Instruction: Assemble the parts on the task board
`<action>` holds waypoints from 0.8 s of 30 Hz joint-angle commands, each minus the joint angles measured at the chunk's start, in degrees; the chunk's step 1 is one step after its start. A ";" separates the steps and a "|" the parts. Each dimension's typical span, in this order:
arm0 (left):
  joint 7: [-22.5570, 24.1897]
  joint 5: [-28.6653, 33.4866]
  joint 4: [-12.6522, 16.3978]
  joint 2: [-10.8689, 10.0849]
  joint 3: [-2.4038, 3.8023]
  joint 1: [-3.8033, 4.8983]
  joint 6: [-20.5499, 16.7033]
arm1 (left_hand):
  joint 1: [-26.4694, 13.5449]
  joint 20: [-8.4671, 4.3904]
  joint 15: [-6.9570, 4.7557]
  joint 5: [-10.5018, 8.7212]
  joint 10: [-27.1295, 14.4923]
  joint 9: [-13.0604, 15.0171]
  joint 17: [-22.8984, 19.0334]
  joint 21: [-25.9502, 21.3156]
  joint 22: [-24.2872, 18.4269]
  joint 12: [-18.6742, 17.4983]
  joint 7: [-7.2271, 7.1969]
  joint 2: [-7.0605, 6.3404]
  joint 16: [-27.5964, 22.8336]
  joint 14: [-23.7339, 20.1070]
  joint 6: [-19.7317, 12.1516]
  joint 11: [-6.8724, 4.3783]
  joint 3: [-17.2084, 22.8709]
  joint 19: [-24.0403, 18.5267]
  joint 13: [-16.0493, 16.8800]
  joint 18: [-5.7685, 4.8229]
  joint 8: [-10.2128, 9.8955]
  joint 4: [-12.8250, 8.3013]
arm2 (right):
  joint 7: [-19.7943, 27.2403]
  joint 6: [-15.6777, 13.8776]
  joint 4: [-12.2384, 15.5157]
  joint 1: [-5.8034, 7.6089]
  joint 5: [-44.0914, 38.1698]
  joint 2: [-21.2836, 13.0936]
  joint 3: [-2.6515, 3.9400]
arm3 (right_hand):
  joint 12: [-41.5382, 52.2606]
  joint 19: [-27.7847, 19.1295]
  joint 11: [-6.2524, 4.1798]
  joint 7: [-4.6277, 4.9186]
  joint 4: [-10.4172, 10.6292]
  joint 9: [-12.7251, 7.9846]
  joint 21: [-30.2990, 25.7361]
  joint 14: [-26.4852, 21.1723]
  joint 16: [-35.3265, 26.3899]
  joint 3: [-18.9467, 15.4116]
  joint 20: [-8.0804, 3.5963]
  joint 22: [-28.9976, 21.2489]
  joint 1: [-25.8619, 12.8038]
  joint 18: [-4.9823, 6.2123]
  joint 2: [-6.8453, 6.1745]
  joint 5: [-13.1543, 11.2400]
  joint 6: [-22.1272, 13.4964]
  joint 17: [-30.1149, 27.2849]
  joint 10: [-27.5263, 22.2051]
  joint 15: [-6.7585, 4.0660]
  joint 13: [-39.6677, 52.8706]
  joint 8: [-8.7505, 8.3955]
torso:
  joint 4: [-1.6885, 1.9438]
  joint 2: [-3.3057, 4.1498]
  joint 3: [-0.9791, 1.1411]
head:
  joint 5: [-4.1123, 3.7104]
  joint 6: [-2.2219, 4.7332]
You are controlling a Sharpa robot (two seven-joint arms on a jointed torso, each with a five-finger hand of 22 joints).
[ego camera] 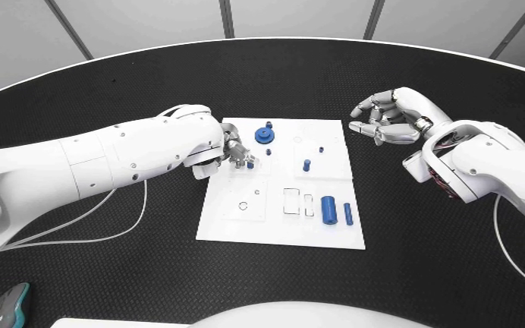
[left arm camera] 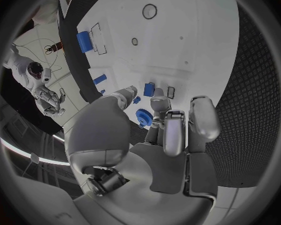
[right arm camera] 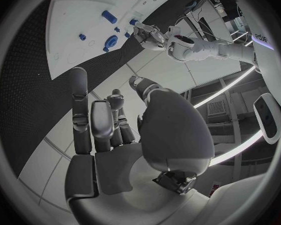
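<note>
The white task board [ego camera: 254,218] lies mid-table. On it are a blue gear [ego camera: 265,134], a small blue peg [ego camera: 306,165], a blue cylinder [ego camera: 328,210] and a thin blue bar [ego camera: 348,214]. My left hand [ego camera: 233,152] hovers over the board's left upper part. In the left wrist view its fingertips [left arm camera: 158,104] flank a small blue block [left arm camera: 149,89] standing beside a slot, with a gap showing; the gear [left arm camera: 143,117] is just behind them. My right hand [ego camera: 388,119] hangs off the board's far right corner, fingers loosely bent and holding nothing.
Empty slots and outlines [ego camera: 292,200] mark the board's near half. A white cable [ego camera: 109,225] loops on the black table to the left. A teal object [ego camera: 11,301] sits at the near left corner. The table's curved far edge [ego camera: 262,39] runs behind the board.
</note>
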 commanded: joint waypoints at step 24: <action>-0.36 -0.34 -2.21 2.32 -0.01 -0.02 1.03 | 2.66 -0.02 0.46 0.53 -0.46 -0.99 12.62 -0.09 0.15 0.21 0.08 3.54 -0.19 5.20 0.40 0.01 -4.44 -0.07 -0.52 -0.40 -0.42 0.11 | -0.05 0.08 0.07 0.00 0.00 0.03 0.00 | -0.19 0.27 -0.21 -0.05 0.28 0.03 -0.35 0.19 -0.39 0.05 -0.02 -0.03 0.58 0.73 0.06 0.21 -0.29 0.06 -0.06 -0.25 0.05 0.28 | 0.00 -0.03 0.01 | 0.01 -0.37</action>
